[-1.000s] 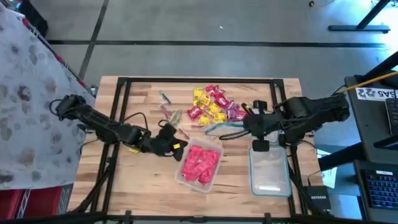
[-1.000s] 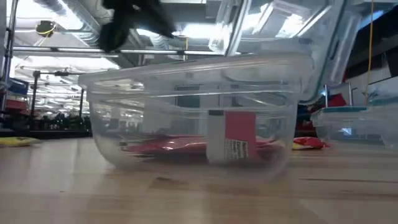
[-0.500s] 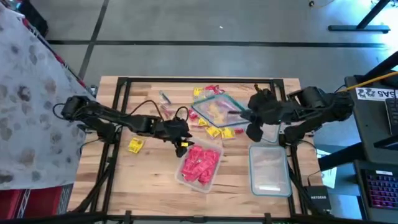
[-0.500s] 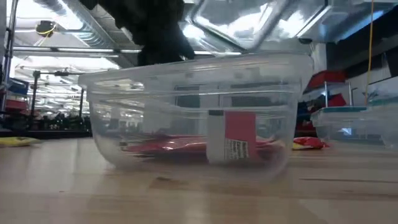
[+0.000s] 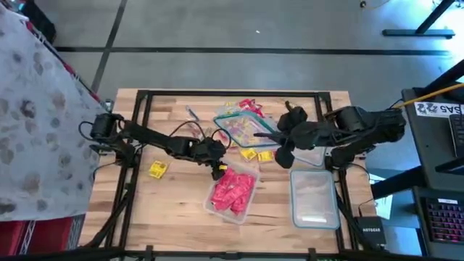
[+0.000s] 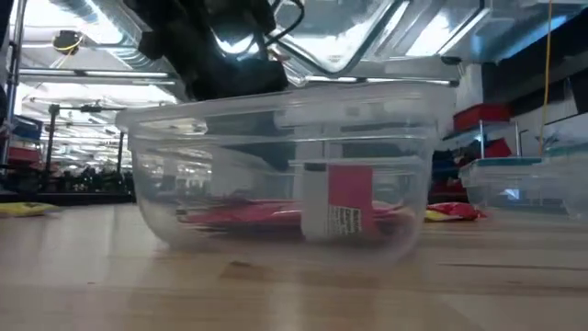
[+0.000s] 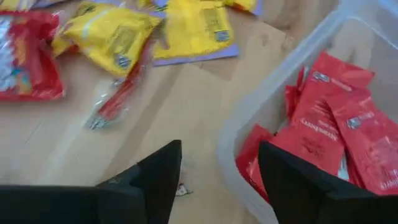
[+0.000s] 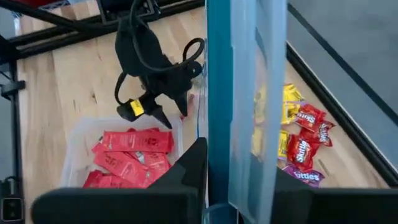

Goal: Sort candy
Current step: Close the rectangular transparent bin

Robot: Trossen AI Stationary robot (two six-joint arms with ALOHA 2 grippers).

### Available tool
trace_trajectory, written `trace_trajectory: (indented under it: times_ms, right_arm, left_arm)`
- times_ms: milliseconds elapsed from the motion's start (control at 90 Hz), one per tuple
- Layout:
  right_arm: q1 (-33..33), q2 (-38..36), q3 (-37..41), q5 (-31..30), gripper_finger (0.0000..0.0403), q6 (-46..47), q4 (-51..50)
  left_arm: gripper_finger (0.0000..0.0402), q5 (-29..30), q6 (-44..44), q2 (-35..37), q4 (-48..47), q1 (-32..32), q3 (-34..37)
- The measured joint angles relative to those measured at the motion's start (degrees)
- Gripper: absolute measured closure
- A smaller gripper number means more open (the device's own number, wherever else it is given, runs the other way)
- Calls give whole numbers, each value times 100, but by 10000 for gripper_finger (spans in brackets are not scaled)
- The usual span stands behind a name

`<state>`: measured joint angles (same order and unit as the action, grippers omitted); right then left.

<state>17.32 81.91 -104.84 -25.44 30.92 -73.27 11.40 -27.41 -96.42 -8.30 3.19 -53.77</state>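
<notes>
Nearest, a clear tub (image 5: pixel 233 191) on the surface (image 5: pixel 174 199) holds the sorted red packets (image 7: pixel 336 134). Just beyond its rim the left gripper (image 5: pixel 215 170) hovers, fingers (image 7: pixel 158 180) apart and empty. Farther on, the right gripper (image 5: pixel 283 136) pinches a clear lid (image 8: pixel 245 93) by its edge above the loose candy (image 5: pixel 250 154). These packets look light, crinkly and slippery (best pinched across the flat middle). Only the right wrist view shows the lid edge-on.
</notes>
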Motion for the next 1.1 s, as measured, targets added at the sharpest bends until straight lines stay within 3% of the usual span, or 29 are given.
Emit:
trace_trajectory:
  times_ms: [322, 556, 700, 844, 1100]
  right_arm:
    - [2, 3, 2, -100, 376, -311, -243]
    - [7, 2, 2, -71, 376, -315, -332]
    - [103, 2, 2, -276, 376, -288, -339]
    - [379, 2, 2, -600, 376, -146, -335]
    - [925, 163, 2, -957, 376, 207, -390]
  left_arm:
    - [377, -392, -1611, -54, -613, -170, -19]
    - [372, 395, -3418, 157, -1820, -97, -20]
    - [368, 789, -3900, 256, -2167, -41, -7]
    - [352, 697, -3776, 280, -2277, -64, -5]
    - [274, -106, -3319, 485, -2372, -60, 17]
